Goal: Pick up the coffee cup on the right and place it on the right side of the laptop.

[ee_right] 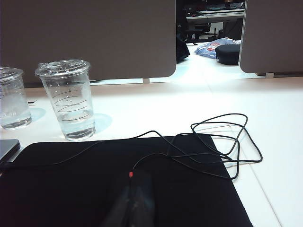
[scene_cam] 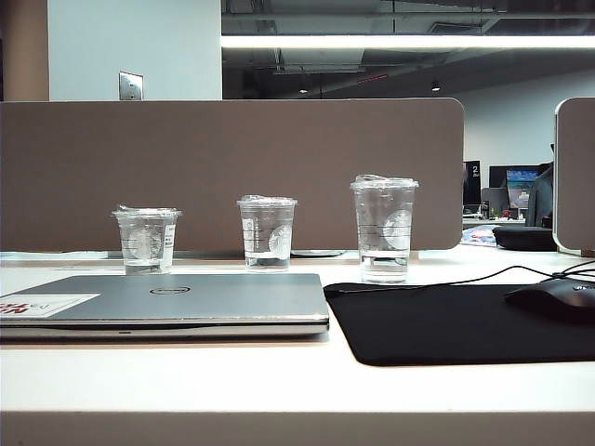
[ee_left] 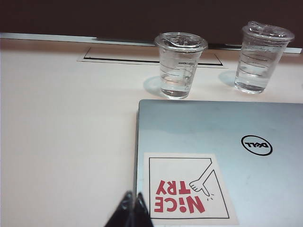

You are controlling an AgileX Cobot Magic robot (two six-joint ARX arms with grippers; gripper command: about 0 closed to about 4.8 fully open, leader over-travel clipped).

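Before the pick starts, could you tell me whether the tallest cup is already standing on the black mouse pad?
No, the coffee cup stands on the white desk just behind the black mouse pad, right of the laptop.

The right gripper [ee_right: 135,201] shows only as a dark blur, and the laptop [ee_left: 222,156] runs off frame.

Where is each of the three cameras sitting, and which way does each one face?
Exterior view: low at the desk's front edge, facing the partition; no robot parts show.
Left wrist view: above the laptop, looking down; shut left gripper tips show.
Right wrist view: over the black mouse pad, facing the coffee cup; blurred shut right gripper shows.
Shared: both wrist views show the medium cup.
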